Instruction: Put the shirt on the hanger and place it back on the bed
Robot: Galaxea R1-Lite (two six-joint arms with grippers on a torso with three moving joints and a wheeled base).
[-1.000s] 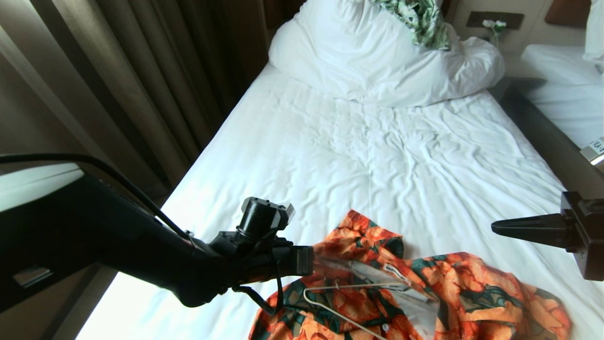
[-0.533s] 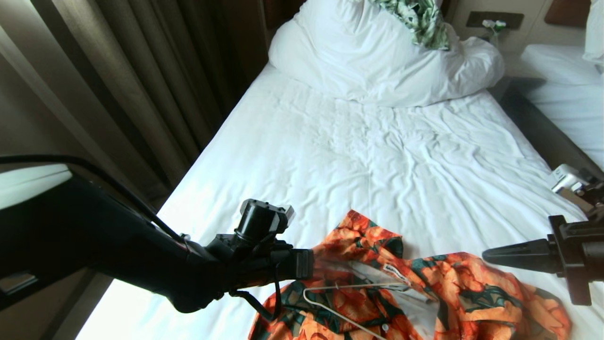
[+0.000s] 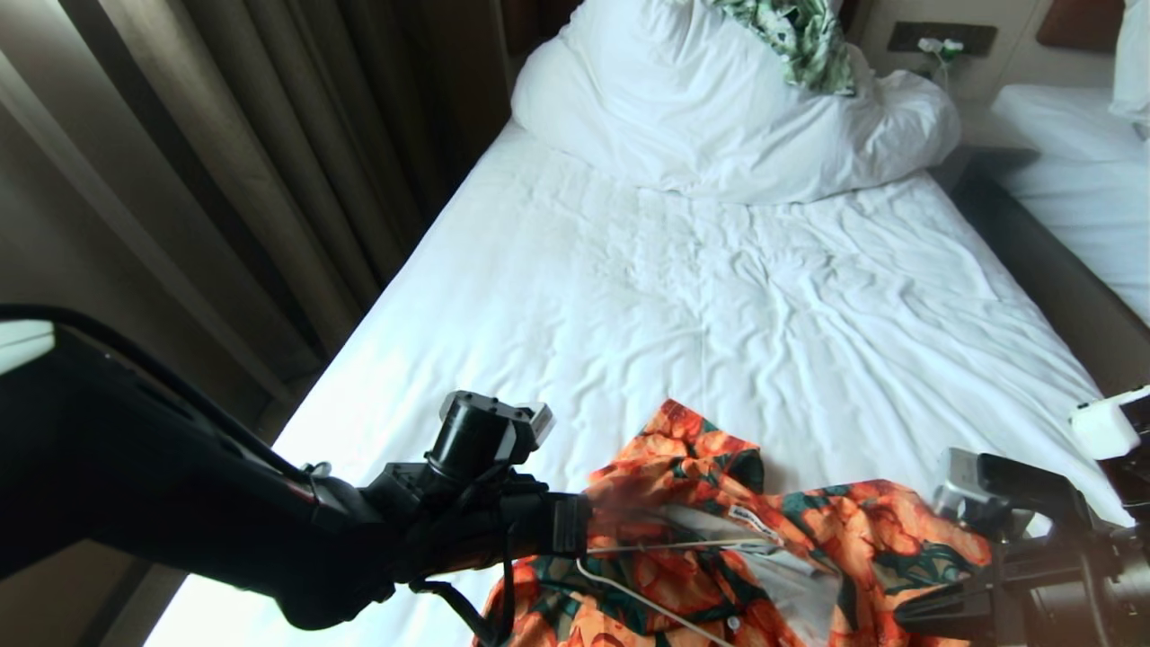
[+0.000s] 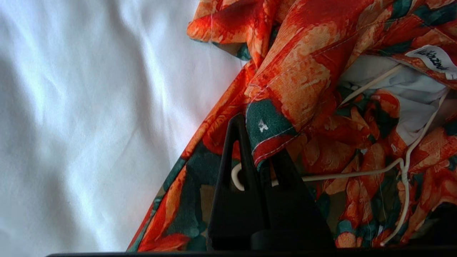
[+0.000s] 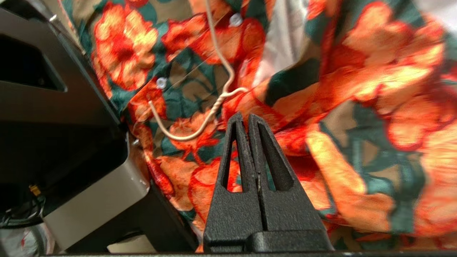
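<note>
The fingers of the left gripper [image 4: 262, 157] are pinched on a fold of the shirt [image 3: 719, 557], at its edge on the robot's left side. The end of the hanger [image 4: 357, 174] curls right behind those fingers, and it is hard to tell if the wire is pinched too or only sits under the cloth. The fingers of the right gripper [image 5: 247, 125] are pressed together with nothing between them, hanging just above the shirt near the hanger's twisted neck.

The shirt lies bunched up at the near edge of the bed [image 3: 719, 296], open, with its pale inside showing. The hanger lies on top of the open shirt, partly tucked under the collar. It does not look properly threaded into the shoulders yet.

What could go wrong? If the left gripper lifts with only cloth in its grip, the hanger could slip out and stay on the bed. If it does hold the wire, a pull could drag the hanger sideways and bend it out of the collar. The right gripper must open before it can take the hook; if it comes down closed, it will just push the wire deeper into the folds. The shirt is close to the near edge, so a hard tug could slide it off the bed.
</note>
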